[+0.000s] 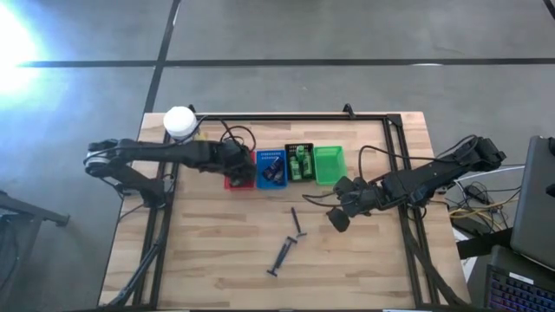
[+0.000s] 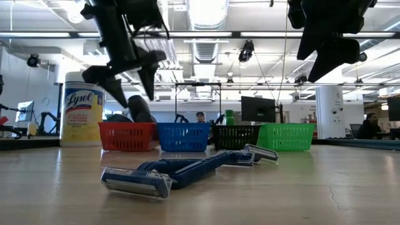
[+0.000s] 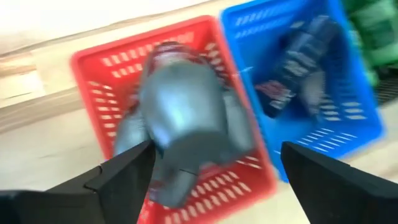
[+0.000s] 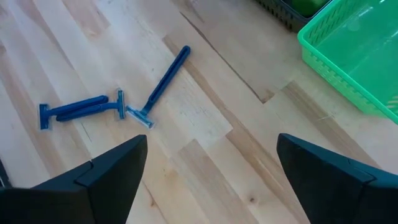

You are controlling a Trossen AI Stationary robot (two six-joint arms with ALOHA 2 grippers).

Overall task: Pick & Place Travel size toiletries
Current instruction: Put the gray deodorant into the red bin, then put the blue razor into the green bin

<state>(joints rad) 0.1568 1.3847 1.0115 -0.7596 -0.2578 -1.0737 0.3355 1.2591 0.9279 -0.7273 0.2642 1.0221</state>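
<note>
Right tool [image 1: 340, 217], fingers spread and empty, hovers nearer the blue razors [image 1: 286, 250] lying lengthwise toward the table's front edge; left tool [image 1: 236, 169] open over red tray [image 1: 231, 182].

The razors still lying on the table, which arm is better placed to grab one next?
Right. The right gripper hovers open beside the razors, which show in its wrist view. The left gripper is over the red basket, open around a grey tube.

Four baskets [image 1: 291, 165] stood in a row at the back of the tabletop [image 1: 217, 260], a wipes tub [image 1: 179, 122] behind their left end. Tubes [image 3: 180, 118] lay in the leftmost basket. Three razors [image 1: 289, 243] lay in front, nearer the middle.
</note>
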